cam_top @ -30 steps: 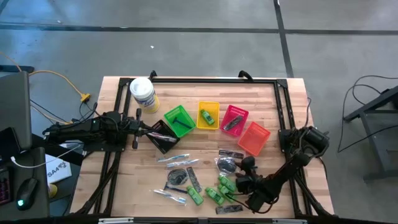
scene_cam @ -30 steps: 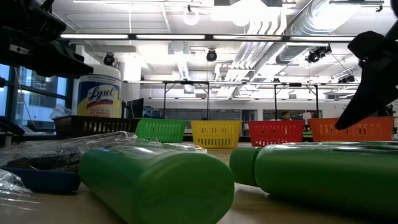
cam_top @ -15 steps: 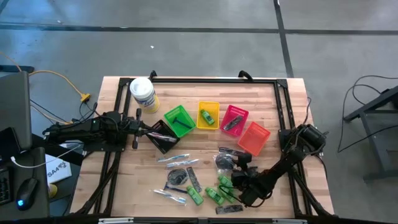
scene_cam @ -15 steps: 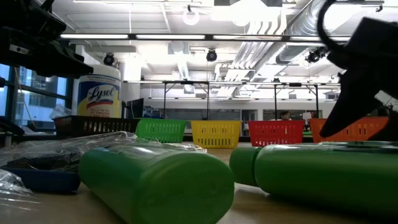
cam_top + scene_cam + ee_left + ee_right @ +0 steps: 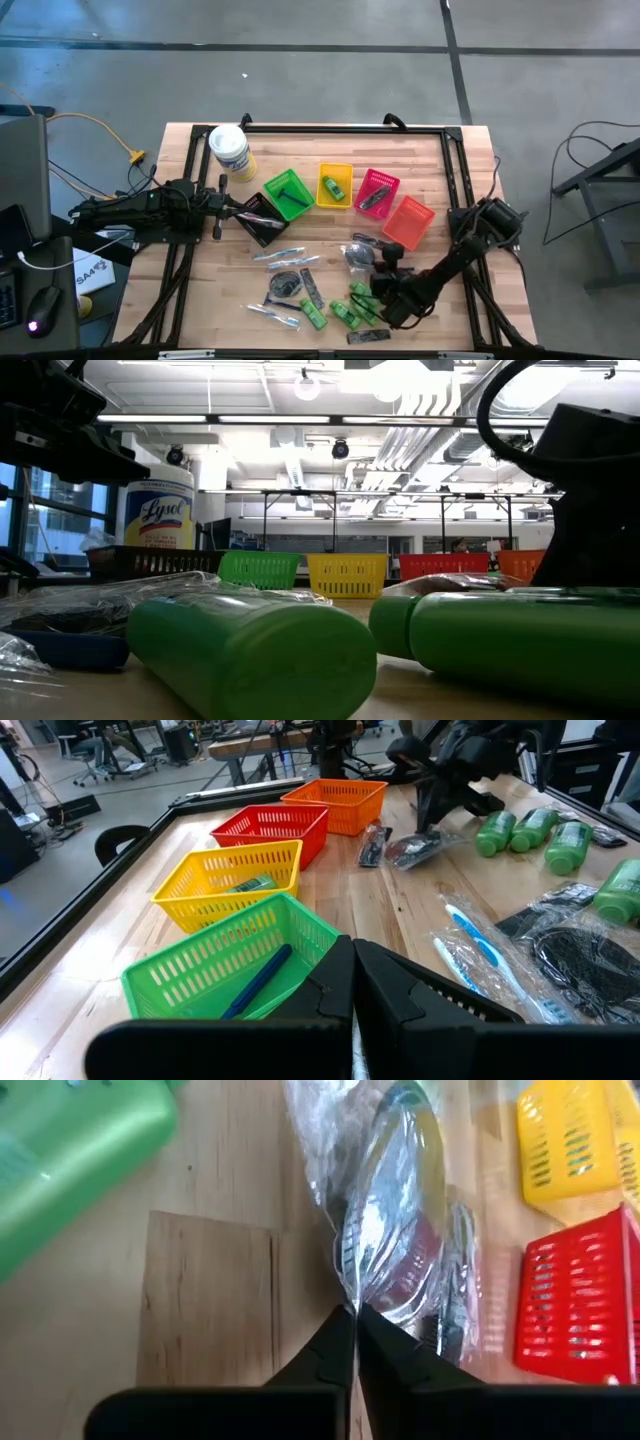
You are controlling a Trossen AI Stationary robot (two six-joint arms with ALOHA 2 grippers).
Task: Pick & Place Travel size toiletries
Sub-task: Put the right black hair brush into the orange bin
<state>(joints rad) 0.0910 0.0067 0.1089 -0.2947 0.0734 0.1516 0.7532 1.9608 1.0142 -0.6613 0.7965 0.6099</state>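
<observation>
The toiletries lie on the near half of the table: green mini bottles [image 5: 352, 302], which also show in the low view [image 5: 250, 650], wrapped toothbrushes [image 5: 280, 256], dark combs [image 5: 312, 290] and a round dark packet in clear wrap [image 5: 358, 256]. My right gripper [image 5: 378, 264] is at the packet's right side and shut on its wrap [image 5: 352, 1312]. My left gripper [image 5: 237, 212] is shut [image 5: 352, 958] and waits over the black basket [image 5: 262, 220] at the left. My right gripper pinches an edge of the round packet's clear wrap [image 5: 347, 1292] between its two fingertips. It comes from the table's near right, slanting down. The packet's held side is raised and the packet tilts [image 5: 415, 846]. Whether it is clear of the table I cannot tell.
Green [image 5: 287, 194], yellow [image 5: 335, 185], red [image 5: 377, 192] and orange [image 5: 408, 222] baskets stand in a row across the middle. A white tub with a yellow label [image 5: 229, 150] stands at the far left. A black frame [image 5: 345, 127] runs round the table's edges.
My right gripper has gone from the near right toward the table's left and a little toward the far edge, up to the round packet. In the low view the packet's wrap now rises above the green bottles, where it did not show before.
</observation>
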